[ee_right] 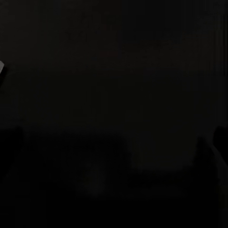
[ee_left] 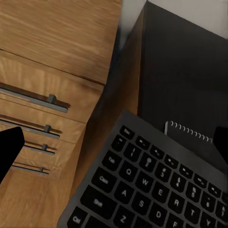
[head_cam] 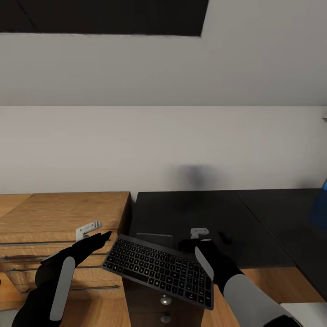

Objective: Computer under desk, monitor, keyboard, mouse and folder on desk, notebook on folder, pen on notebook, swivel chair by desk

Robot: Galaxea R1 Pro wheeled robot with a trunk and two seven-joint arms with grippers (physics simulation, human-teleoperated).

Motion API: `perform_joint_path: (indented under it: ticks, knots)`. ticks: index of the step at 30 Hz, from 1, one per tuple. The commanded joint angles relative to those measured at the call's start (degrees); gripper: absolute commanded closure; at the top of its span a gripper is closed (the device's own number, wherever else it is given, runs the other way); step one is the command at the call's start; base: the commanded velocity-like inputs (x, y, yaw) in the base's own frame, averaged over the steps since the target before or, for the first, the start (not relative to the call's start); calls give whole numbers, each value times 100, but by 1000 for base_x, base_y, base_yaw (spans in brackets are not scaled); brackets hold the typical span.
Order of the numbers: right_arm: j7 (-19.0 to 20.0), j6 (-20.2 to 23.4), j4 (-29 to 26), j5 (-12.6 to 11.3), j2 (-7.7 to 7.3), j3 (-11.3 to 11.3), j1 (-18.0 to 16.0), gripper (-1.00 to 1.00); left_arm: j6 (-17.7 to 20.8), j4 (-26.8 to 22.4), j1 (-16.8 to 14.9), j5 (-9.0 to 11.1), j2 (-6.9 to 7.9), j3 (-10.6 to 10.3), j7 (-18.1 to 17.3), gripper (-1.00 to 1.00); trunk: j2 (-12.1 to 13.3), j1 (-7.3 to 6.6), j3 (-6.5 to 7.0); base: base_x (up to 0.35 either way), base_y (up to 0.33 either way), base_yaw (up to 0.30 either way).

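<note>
Jutting over the desk (head_cam: 272, 218) front edge, the keyboard (head_cam: 159, 270) is tilted, its long axis crosswise between both arms. The right gripper (head_cam: 200, 240) meets its right end, grip hidden; the left gripper (head_cam: 93, 238) spreads beside its left end. The notebook (ee_left: 189, 135) lies just beyond.

Desk (head_cam: 254, 218) — glossy top ahead of you lies open toward the wall and your right. Keyboard (head_cam: 159, 271) juts over its near edge, tilted; the notebook (ee_left: 189, 132) sits just behind it. Wood drawer unit (head_cam: 59, 213) flanks your left — narrow gap between.
</note>
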Motion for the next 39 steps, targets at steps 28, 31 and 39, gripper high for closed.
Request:
perform_joint_path:
  ticks: [28, 31, 39]
  knots:
    - [-77, 47, -1982, -747, -192, -354, 144, -100, 27, -6, -5, 44, -9, 11, 17, -100, 960, -528, 425, 0, 0, 0]
    - [-85, 390, -2095, -1219, -194, -596, 161, -100, 32, -6, -5, 43, -4, 11, 17, -100, 960, -528, 425, 0, 0, 0]
    - [-66, 385, -2286, -1285, -220, -649, 177, -100, 23, -6, -5, 37, -12, 11, 18, -100, 960, -528, 425, -136, 0, 0]
